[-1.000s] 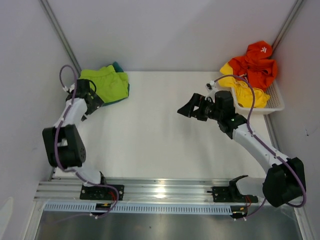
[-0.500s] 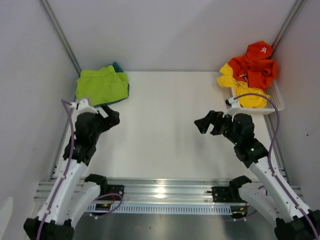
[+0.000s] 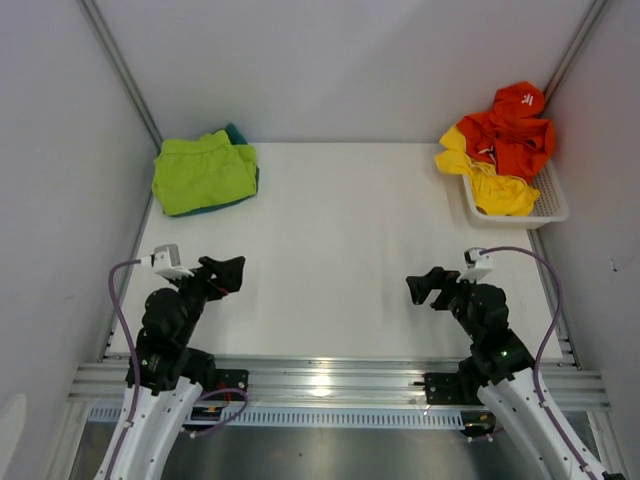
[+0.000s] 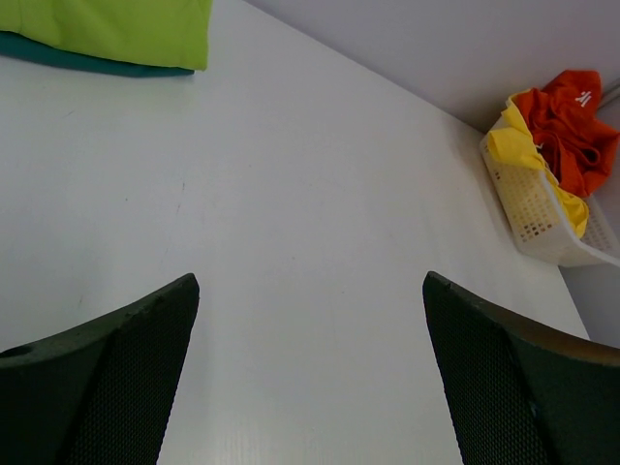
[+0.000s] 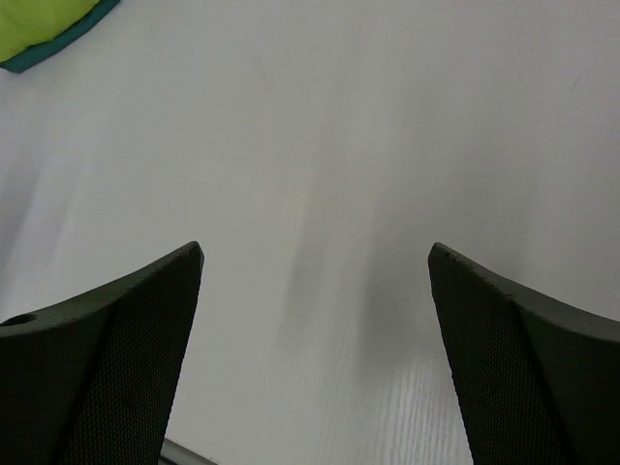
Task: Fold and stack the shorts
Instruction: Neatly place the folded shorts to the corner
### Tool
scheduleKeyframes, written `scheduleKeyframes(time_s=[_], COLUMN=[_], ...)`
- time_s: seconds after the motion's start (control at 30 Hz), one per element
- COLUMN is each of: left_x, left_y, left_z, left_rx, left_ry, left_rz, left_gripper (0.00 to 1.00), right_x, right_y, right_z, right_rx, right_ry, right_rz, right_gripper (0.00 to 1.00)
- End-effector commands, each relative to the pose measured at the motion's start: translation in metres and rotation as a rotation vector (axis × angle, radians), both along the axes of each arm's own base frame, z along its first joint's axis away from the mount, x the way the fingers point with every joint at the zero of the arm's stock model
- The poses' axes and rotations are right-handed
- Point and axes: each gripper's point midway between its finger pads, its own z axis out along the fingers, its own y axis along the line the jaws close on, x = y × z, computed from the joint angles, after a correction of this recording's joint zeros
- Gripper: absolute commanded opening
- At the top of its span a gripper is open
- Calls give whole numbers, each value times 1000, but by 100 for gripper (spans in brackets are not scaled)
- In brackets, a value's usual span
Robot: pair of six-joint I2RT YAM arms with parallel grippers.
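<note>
Two folded shorts, lime shorts [image 3: 203, 173] stacked on teal shorts [image 3: 236, 132], lie in the far left corner. My left claw [image 3: 228, 272] and right claw [image 3: 425, 288] have both drawn back to the near edge, wide open, empty. Far right, the basket [image 3: 548, 205] holds orange and yellow garments [image 3: 515, 130]; more folding likely remains.

White table [image 3: 330, 250], teal shorts [image 3: 237, 135] under lime green shorts [image 3: 203, 173] at far left corner, white basket [image 3: 550, 203] at far right
</note>
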Motion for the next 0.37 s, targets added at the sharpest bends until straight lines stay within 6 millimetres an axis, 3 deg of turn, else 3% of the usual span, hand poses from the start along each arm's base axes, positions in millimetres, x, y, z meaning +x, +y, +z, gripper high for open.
scheduleKeyframes(time_s=[0.0,0.33], left_x=[-2,3], left_y=[-8,-13], left_z=[8,-10], left_rx=[-37,-30], left_ry=[-36,27], left_rz=[-29,-45], left_gripper=[99,99], right_x=[2,2], right_y=[-6,-4], right_z=[15,10], right_rx=[29,42], right_ry=[-77,-73], right_rz=[-37,-35], right_gripper=[99,98])
